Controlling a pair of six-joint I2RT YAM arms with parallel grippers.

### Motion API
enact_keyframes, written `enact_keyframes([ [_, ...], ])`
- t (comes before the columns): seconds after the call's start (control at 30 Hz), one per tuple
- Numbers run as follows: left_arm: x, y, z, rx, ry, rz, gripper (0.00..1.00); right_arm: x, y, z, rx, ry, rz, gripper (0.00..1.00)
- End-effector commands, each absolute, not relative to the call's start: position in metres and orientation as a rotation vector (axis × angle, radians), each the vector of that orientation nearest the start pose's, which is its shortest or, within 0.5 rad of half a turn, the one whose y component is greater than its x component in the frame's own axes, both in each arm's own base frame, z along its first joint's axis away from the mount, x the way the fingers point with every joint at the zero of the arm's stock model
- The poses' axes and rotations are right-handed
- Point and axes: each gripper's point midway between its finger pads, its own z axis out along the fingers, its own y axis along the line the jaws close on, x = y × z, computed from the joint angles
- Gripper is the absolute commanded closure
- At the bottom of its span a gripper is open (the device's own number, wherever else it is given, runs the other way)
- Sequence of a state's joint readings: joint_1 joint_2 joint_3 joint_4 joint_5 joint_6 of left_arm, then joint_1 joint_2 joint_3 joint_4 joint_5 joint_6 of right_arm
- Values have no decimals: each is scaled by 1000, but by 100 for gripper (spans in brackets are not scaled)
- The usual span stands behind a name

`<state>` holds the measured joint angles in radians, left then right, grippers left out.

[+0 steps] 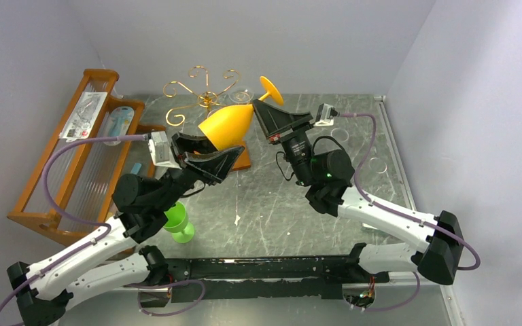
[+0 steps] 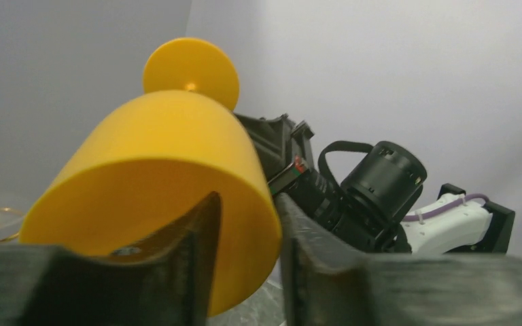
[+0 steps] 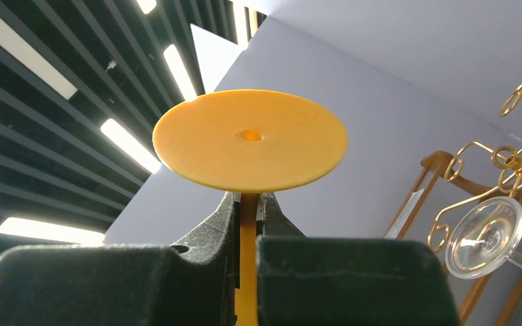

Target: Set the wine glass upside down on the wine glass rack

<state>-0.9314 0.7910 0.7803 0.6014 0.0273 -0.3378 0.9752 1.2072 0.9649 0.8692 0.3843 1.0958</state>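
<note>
The yellow wine glass was up in the air, above the worktop, between the two arms. It lay tipped over on its side, with its round foot pointing up to the far right and its open cup pointing down to the near left. The right hand was closed tight on the thin stem, just under the round foot. The left hand was at the open end of the cup. Its fingers were apart, one inside the cup and one outside, with the rim between them, and the inside one was not pressing the wall. The gold wine glass rack stood at the far side of the worktop, just behind the yellow glass, and the glass was not on it. A clear glass hung upside down from one of its curly arms. A green cup stood on the worktop near the left arm. A big wooden shelf stood at the left side
</note>
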Motion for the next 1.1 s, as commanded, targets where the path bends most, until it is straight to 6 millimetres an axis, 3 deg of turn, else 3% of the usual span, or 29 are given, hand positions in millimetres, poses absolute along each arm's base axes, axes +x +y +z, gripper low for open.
enact_keyframes([
  [0.0,171,-249,457,269,1061,-1184,41,237,297,511,433,972,1680,100],
  [0.1,172,-234,460,201,1101,-1175,26,235,292,508,400,975,1633,100],
  [0.27,170,-215,455,159,1207,-1124,14,233,285,500,321,1025,1501,100],
  [0.47,165,-189,450,150,1318,-1028,9,225,281,492,151,1050,1344,100],
  [0.63,159,-180,472,153,1322,-1025,9,216,282,487,-49,1013,1199,100],
  [0.87,148,-224,503,196,1492,-1232,5,195,293,479,-361,943,1046,100],
  [0.97,145,-250,506,252,1532,-1321,4,185,297,469,-472,940,1017,100],
  [1.07,150,-263,508,242,1565,-1349,3,176,297,460,-551,925,996,100],
])
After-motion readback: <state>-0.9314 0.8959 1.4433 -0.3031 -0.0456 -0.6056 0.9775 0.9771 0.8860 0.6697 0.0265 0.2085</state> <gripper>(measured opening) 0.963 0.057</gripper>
